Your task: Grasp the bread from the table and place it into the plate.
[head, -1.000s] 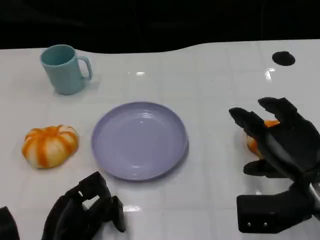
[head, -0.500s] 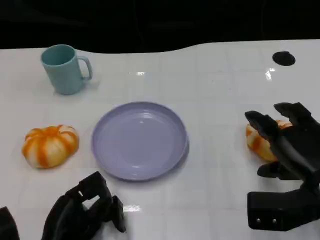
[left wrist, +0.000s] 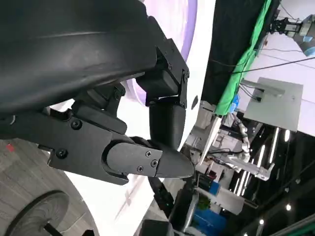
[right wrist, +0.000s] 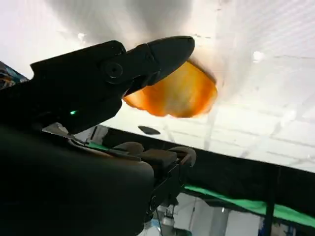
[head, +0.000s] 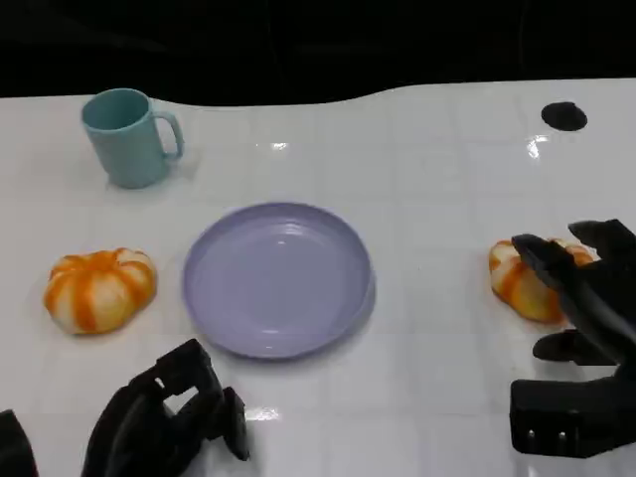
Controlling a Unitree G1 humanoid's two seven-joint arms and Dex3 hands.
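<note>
The right hand (head: 581, 298) sits at about 4 o'clock on the white bench (head: 437, 179), its fingers (head: 547, 260) spread apart over the near side of an orange-and-white striped bread (head: 522, 283). They hide the roll's right part, and whether any finger touches it cannot be told from the head view. In the right wrist view one dark finger (right wrist: 162, 51) crosses in front of the bread (right wrist: 179, 93), so only its glazed orange side shows below the fingertip; the roll still lies on the bench, not lifted.

A second striped bread (head: 99, 288) lies in full sight at 9 o'clock, well apart from the lilac plate (head: 277, 279) at the centre. Nothing lies in the plate. A teal mug (head: 127, 136) stands upright at 10 o'clock, handle to the right. A small black disc (head: 563, 115) at 2 o'clock is too small to make out.

The left hand (head: 169, 417) rests low at 7 o'clock, cut off by the picture's edge, fingers curled in with nothing in them. In the left wrist view its fingers (left wrist: 147, 162) block most of the plate (left wrist: 184, 19), leaving a lilac sliver.

No writing or label can be read anywhere.
</note>
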